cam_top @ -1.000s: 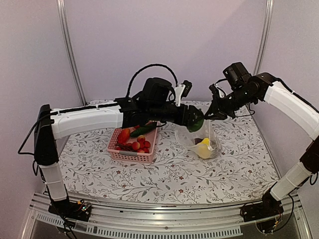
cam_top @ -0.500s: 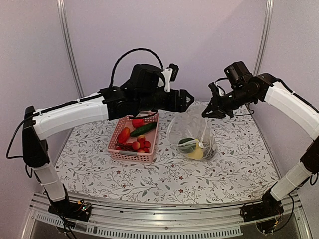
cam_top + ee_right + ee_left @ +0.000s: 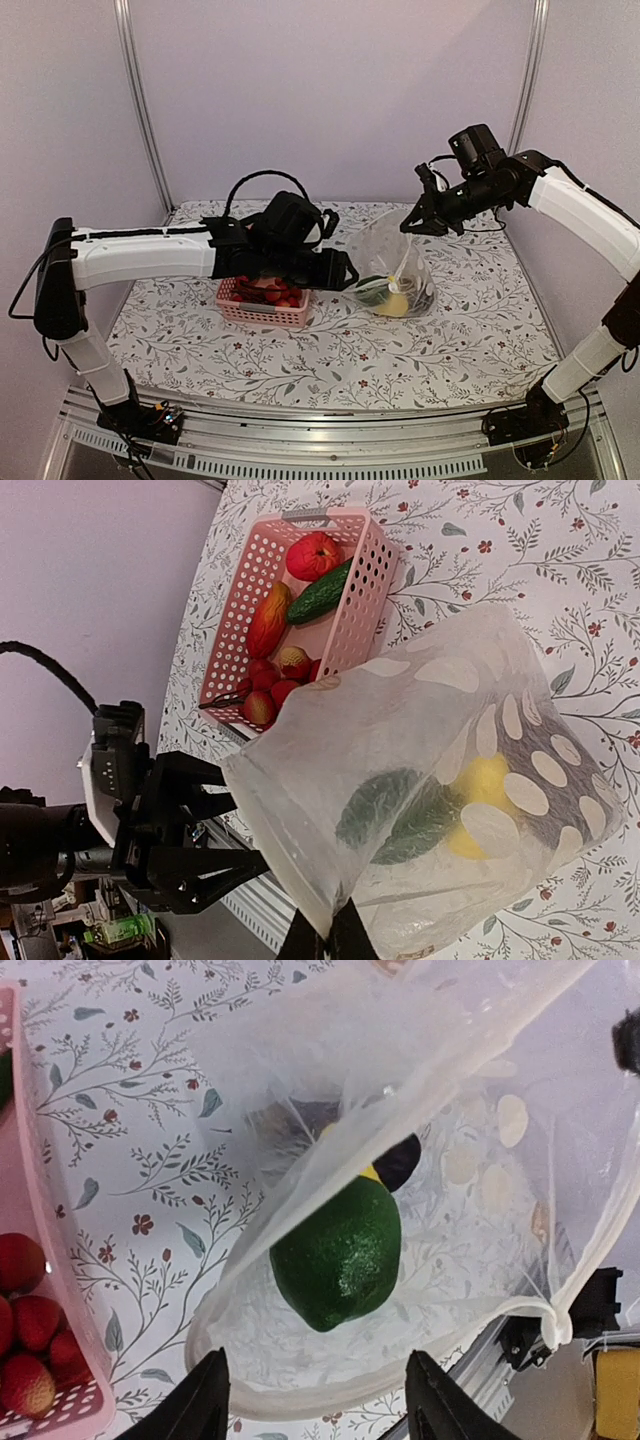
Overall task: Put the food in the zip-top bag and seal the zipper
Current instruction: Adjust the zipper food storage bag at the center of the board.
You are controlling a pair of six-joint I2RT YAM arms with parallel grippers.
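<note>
The clear zip-top bag (image 3: 392,262) with white dots stands open on the table, its top edge pinched by my shut right gripper (image 3: 409,226) (image 3: 330,932). Inside lie a green fruit (image 3: 340,1250), a yellow one (image 3: 485,798) and a dark purple one (image 3: 400,1160). The zipper (image 3: 304,1400) runs along the mouth rim. My left gripper (image 3: 345,272) (image 3: 315,1360) is open and empty, low at the bag's left mouth edge. A red round fruit (image 3: 313,555), a green cucumber (image 3: 320,592), a red-orange pepper (image 3: 268,620) and small red ones (image 3: 265,695) lie in the basket.
The pink slotted basket (image 3: 262,311) (image 3: 375,575) sits left of the bag, mostly hidden under my left arm in the top view. The table has a floral cloth (image 3: 330,360). Metal frame posts (image 3: 140,100) stand at the back corners.
The green fruit went from my left gripper into the bag. My left arm then rose, and has now dropped low to the bag's left mouth edge. The right gripper kept hold of the bag.
</note>
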